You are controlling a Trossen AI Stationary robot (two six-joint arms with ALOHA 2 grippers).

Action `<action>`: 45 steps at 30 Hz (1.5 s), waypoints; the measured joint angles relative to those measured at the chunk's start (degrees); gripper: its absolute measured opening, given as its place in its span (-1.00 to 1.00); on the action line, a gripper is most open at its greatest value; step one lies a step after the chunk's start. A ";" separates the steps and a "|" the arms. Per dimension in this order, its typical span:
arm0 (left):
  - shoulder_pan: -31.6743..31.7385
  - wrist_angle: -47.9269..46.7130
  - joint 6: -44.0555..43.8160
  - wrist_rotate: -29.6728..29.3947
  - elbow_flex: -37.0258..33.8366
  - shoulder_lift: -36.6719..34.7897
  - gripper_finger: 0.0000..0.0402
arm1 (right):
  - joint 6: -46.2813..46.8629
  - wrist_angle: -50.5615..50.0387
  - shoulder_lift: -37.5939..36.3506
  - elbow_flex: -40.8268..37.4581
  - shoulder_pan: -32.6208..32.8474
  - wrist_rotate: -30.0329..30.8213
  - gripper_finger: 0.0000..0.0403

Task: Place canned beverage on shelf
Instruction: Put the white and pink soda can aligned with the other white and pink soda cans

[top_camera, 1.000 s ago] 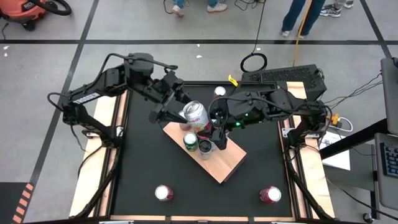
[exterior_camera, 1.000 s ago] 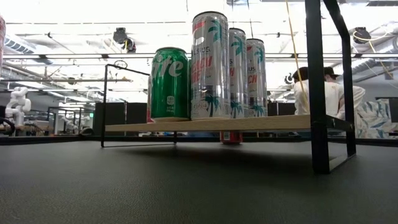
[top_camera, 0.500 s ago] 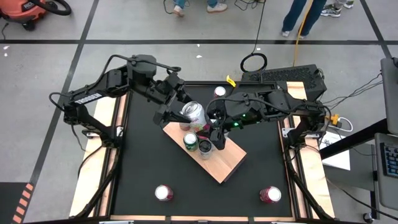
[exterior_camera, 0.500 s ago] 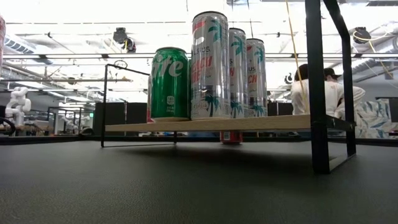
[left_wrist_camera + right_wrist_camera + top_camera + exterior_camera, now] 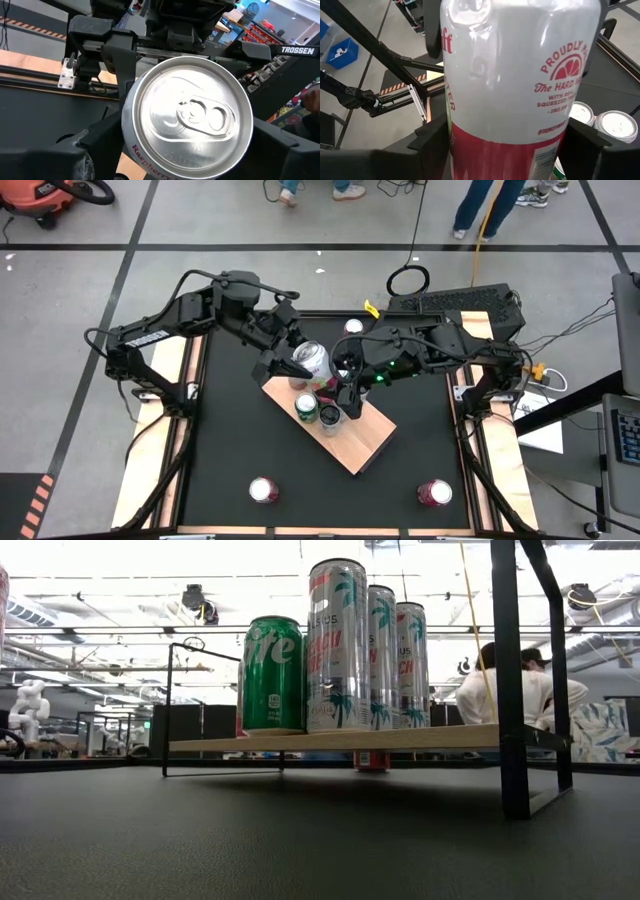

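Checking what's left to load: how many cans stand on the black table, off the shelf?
3: near-left can, near-right can, and far can at the back edge. More may be hidden under the arms.

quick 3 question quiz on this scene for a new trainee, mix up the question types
1. True or false: the right gripper holds the white-and-red drinks can.
2. How many loose cans stand on the black table, off the light-tan wooden shelf?
3. The green metal can stands on: A the shelf, B the table, C the floor.
Key: 1 true; 2 three; 3 A.
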 joint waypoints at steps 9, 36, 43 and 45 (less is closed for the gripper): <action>0.00 0.01 -0.10 2.03 -0.02 -0.01 0.58 | 0.91 0.00 0.00 0.00 0.00 -1.35 0.55; 0.00 4.36 -7.04 -3.48 -0.02 -4.48 0.58 | -1.11 9.67 3.32 0.00 0.17 3.52 0.59; 0.04 3.24 -6.86 -3.33 -0.02 -4.49 0.58 | -0.85 9.10 3.32 0.00 0.17 3.28 0.31; 0.04 2.55 -6.78 -3.03 0.00 -4.50 0.58 | -0.71 9.07 3.34 -0.03 0.20 3.15 0.31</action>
